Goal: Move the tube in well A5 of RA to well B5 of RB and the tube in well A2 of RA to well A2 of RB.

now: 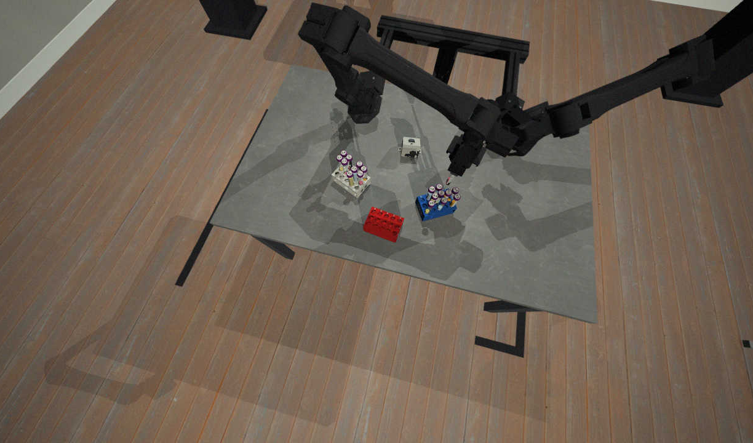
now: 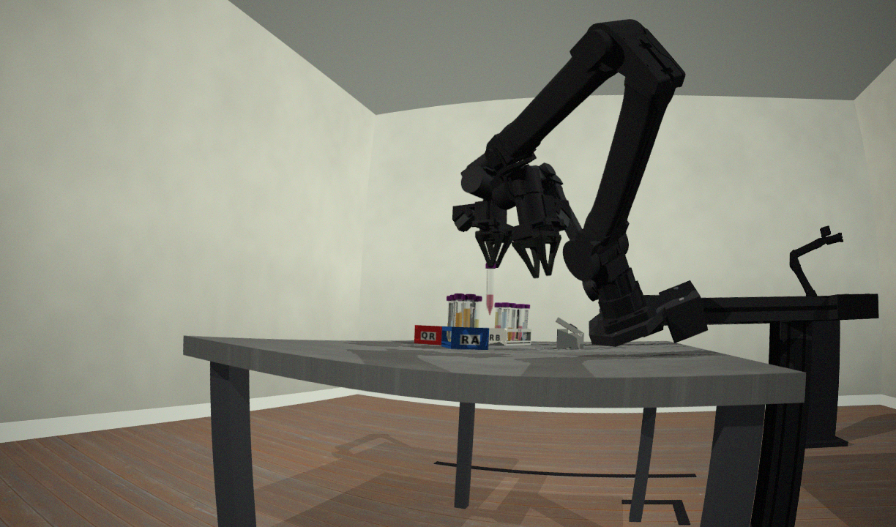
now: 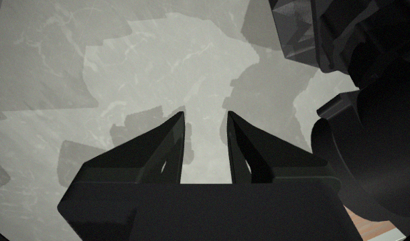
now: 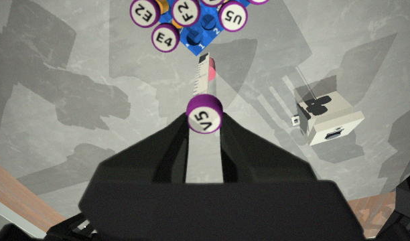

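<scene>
My right gripper (image 1: 454, 170) (image 2: 490, 264) (image 4: 204, 120) is shut on a tube (image 1: 450, 179) (image 2: 490, 288) (image 4: 204, 114) with a purple cap marked V5 and pink liquid. It holds the tube upright in the air, just beside the blue rack RA (image 1: 426, 214) (image 2: 452, 338) (image 4: 197, 47), which holds several capped tubes. The white rack RB (image 1: 349, 190) (image 2: 495, 337), also with several tubes, stands further along the table. My left gripper (image 3: 206, 119) (image 2: 539, 268) hangs close beside the right one, fingers apart and empty, over bare table.
A red rack QR (image 1: 383, 223) (image 2: 428, 334) with empty wells stands between RA and RB nearer the table's edge. The pale DONE button box (image 1: 410, 147) (image 4: 329, 124) (image 2: 569, 335) sits behind the racks. The two arms' wrists are close together above the grey table (image 1: 533, 264).
</scene>
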You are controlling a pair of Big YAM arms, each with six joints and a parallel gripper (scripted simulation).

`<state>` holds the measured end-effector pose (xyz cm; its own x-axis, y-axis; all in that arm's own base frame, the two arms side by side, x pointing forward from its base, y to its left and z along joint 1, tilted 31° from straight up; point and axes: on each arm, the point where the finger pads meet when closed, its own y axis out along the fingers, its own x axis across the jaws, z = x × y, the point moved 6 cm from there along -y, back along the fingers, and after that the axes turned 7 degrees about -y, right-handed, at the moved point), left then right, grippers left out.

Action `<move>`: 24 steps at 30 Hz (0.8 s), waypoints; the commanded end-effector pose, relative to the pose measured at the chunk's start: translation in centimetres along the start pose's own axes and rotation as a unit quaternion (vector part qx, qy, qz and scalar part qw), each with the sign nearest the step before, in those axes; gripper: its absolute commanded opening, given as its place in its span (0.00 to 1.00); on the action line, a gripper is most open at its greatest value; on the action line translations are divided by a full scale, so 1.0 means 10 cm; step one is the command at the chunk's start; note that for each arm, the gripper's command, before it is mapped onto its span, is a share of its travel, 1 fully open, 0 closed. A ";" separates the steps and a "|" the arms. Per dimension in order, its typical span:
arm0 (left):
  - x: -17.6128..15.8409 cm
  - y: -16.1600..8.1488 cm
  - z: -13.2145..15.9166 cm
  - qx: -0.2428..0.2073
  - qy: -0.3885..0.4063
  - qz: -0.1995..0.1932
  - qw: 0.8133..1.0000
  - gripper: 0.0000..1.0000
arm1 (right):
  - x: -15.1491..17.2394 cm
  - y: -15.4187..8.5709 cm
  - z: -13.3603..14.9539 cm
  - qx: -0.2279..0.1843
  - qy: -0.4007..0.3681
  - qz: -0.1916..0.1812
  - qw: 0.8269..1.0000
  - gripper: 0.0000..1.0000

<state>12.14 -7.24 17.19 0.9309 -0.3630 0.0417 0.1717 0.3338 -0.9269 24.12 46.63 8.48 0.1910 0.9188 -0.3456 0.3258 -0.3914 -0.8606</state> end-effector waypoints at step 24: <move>0.07 -0.10 0.00 -0.006 -0.005 -0.011 1.000 0.30 | 0.19 -0.09 -0.21 -0.003 0.005 -0.012 1.000 0.00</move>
<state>12.14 -7.24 17.19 0.9309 -0.3630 0.0417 0.1717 0.3338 -0.9269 25.60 47.19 8.37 0.1918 0.9157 -0.3531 0.3217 -0.3986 -0.8589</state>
